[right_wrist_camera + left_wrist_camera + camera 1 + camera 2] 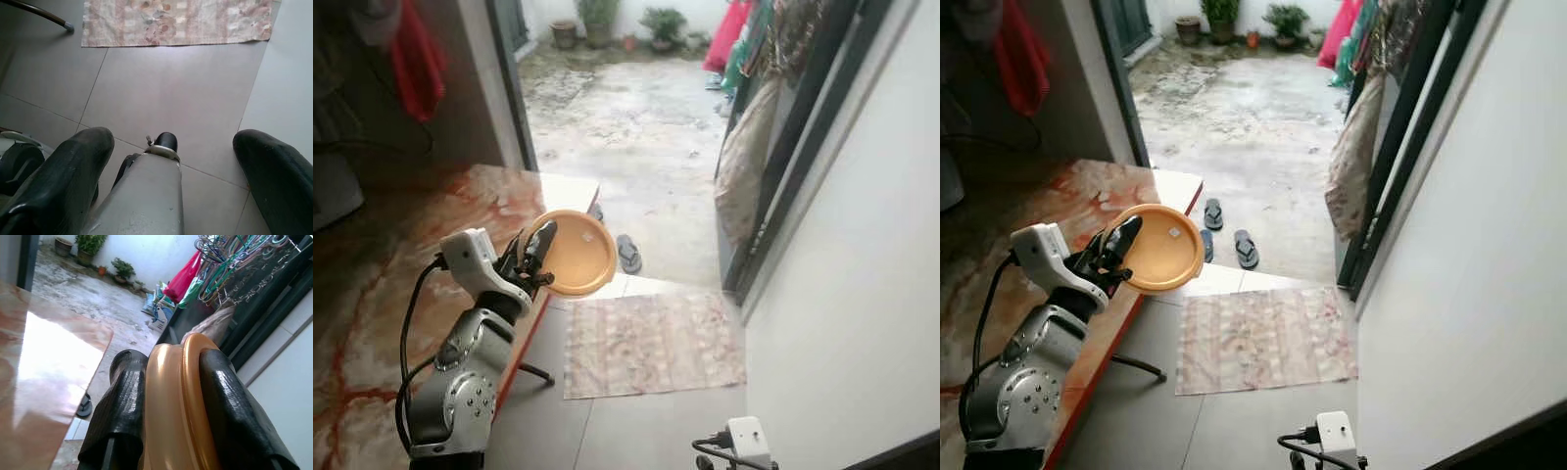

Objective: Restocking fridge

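Closest to my head camera is my left arm, one silver limb ending in my left gripper (536, 257), whose two black fingers (122, 411) pinch the rim of a single orange plate (576, 253). From the wrist, that rim is a smooth, glossy ridge wedged between two shiny, rubbery pads. One plate is all I carry, round and shallow, held up on edge just past the corner of the table (421, 245).

That table has a polished, marbled top in red-brown and cream, with a bright glare on the corner nearest the plate. One thin dark leg (533, 372) shows under it; the rest of its frame is hidden.

My right gripper (171, 161) hangs low, well away from the table, its two fingers spread wide over plain grey floor tiles (161, 83). My own body blocks part of that wrist view.

Beyond the table corner lies one rectangular mat (1263, 338), woven and faded pink. Past it, toward the doorway, I count three dark sandals (1246, 249); one is partly hidden behind the plate. Outside is a wet, rough concrete yard (626, 117) with about four potted plants (664, 23) along the far wall, small and hard to tell apart. Clothes (744, 157) hang beside the dark door frame, cut off at the top. A red cloth (416, 59) hangs above the table's far side
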### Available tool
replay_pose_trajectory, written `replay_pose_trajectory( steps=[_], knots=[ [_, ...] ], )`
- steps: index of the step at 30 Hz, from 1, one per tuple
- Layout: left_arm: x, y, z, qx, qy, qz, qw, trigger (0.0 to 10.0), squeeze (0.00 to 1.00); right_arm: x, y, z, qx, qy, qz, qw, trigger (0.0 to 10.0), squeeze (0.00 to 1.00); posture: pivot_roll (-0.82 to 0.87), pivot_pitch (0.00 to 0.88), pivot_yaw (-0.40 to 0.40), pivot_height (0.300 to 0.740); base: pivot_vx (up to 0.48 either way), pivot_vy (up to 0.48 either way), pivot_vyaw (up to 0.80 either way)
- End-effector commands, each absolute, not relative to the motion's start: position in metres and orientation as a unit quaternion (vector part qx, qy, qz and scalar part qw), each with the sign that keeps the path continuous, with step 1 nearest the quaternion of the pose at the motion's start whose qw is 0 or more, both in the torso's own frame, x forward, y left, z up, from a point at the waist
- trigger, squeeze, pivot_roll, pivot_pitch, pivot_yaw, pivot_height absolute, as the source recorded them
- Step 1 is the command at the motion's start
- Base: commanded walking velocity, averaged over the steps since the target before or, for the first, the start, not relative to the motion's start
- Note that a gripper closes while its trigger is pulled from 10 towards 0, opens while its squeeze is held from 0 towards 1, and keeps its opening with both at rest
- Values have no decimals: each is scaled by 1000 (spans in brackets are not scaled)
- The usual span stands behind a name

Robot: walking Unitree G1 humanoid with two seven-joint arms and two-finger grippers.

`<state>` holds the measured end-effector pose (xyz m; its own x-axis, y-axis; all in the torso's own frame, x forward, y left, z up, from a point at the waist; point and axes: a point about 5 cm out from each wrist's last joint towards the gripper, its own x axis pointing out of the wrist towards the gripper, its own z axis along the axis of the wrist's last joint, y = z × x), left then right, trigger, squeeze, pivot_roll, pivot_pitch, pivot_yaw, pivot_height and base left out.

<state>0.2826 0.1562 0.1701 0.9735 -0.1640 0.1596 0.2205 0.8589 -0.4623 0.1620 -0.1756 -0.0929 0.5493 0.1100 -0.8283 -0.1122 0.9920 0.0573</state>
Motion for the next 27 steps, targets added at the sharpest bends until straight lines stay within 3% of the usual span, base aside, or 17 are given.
replay_pose_trajectory(
  steps=[1, 27],
  knots=[
    [283, 154, 173, -241, -62, -106, 963, 10000, 0, 163, -176, -93, -6, 471, 67, 879, 10000, 0, 66, 43, 52, 740, 0, 0, -788],
    [287, 154, 170, -245, -62, -97, 963, 10000, 0, 163, -176, -93, -14, 478, 86, 874, 10000, 0, 57, 47, 38, 740, 0, 0, -780]
  ],
)
